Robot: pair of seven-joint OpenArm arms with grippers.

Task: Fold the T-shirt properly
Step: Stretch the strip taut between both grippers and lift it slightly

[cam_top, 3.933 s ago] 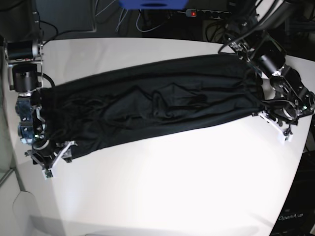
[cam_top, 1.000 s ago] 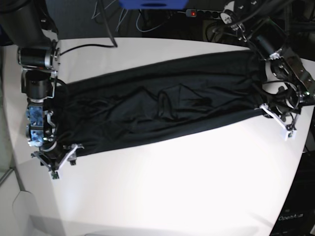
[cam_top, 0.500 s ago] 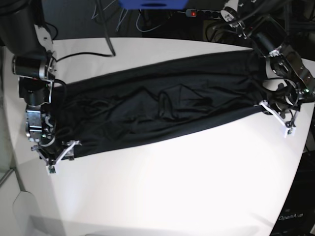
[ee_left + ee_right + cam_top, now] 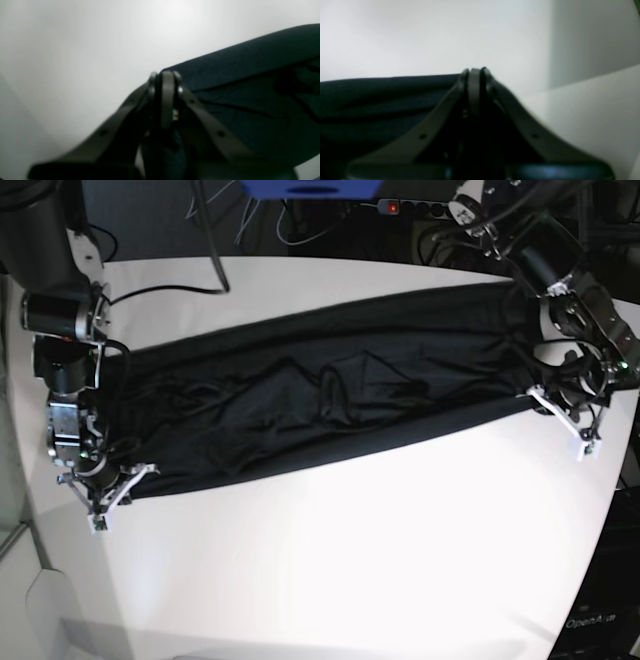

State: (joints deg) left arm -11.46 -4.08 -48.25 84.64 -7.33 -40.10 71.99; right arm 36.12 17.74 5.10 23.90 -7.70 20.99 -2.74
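Base view, left side: the right gripper (image 4: pixel 105 495) sits at the near corner of the shirt (image 4: pixel 320 405), low at the table (image 4: pixel 350 560). Half a second ago its 2 fingers stood spread over that corner; now they are drawn together. The right wrist view confirms the jaws are together, with the black hem running up to them from the left. Whether cloth is actually pinched between them cannot be told; the tips hide the contact.

Centre: the shirt lies as 1 long band across the table, stretched from one arm to the other, with a bunched ridge at mid-length. It has shifted slightly over the last second.

Right side: the left gripper (image 4: pixel 565 415) is at the opposite near corner, unchanged, jaws together. In the left wrist view cloth shows beneath the fingers, so it appears clamped on the shirt.

Judgement: with both near corners apparently taken, the next fold can begin. Risk: a missed right-hand pinch would leave that end behind.
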